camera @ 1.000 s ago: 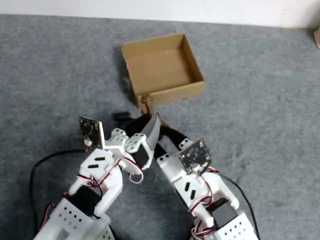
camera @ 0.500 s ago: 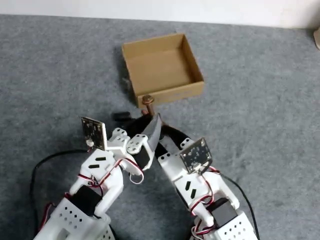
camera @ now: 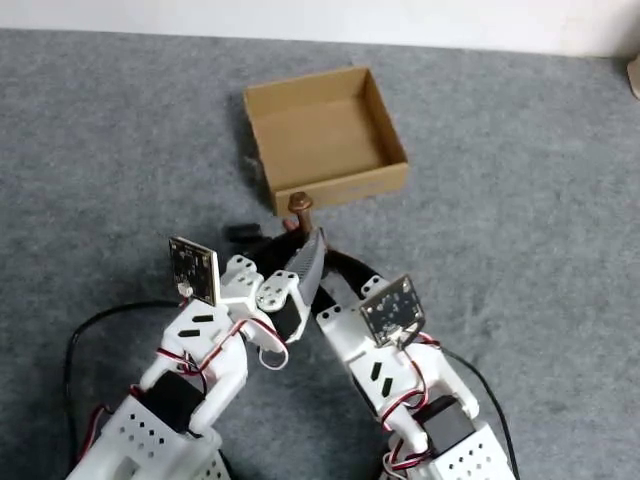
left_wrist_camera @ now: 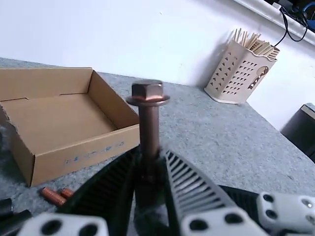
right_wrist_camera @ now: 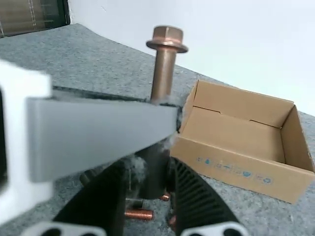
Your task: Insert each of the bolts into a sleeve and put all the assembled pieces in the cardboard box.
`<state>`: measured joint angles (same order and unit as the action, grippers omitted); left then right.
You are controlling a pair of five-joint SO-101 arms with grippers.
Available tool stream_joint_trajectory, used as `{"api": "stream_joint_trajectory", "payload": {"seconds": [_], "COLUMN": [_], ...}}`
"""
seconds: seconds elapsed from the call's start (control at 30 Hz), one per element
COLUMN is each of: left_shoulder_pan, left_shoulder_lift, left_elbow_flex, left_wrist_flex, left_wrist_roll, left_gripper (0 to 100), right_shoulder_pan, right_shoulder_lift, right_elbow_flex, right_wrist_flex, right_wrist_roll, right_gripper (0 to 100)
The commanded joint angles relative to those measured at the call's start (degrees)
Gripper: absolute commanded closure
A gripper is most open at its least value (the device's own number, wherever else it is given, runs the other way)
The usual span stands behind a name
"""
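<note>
Fingers (left_wrist_camera: 189,184) of the left gripper (left_wrist_camera: 150,160) clamp the shank of an upright copper bolt (left_wrist_camera: 148,118), while the right gripper (right_wrist_camera: 151,167) holds a black sleeve below it. Left arm (camera: 200,340) and bolt head have edged rightward in the past second. Just beyond, the cardboard box (camera: 340,185) shows a bare floor and blue lettering (left_wrist_camera: 93,153) too small to read. Two loose bolts (left_wrist_camera: 53,195) lie on the grey surface (camera: 520,200) beside its wall; far right, a perforated holder (left_wrist_camera: 236,73) carries wooden sticks (left_wrist_camera: 248,39).
</note>
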<state>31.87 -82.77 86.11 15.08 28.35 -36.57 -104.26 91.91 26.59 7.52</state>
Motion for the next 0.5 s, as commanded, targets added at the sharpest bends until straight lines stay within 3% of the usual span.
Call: {"api": "stream_joint_trajectory", "payload": {"seconds": [0.0,0.17,0.47], "left_shoulder_pan": [2.1,2.2,1.9], "left_shoulder_lift": [0.2,0.2,-0.3], "left_elbow_flex": [0.1,-0.3,-0.4], "left_wrist_flex": [1.1,3.4,3.4], "left_wrist_roll": [-0.3,0.0,0.2], "left_gripper": [87,72,76], "right_shoulder_pan": [1.4,2.7,2.4], "right_shoulder_lift": [-1.1,-1.1,-1.1], "right_elbow_flex": [-5.1,-5.0,-3.1], "right_wrist_flex": [-3.3,-3.3,-3.3], "right_wrist_roll": [-0.6,-0.6,-0.6], "right_gripper": [99.5,99.5,99.5]}}
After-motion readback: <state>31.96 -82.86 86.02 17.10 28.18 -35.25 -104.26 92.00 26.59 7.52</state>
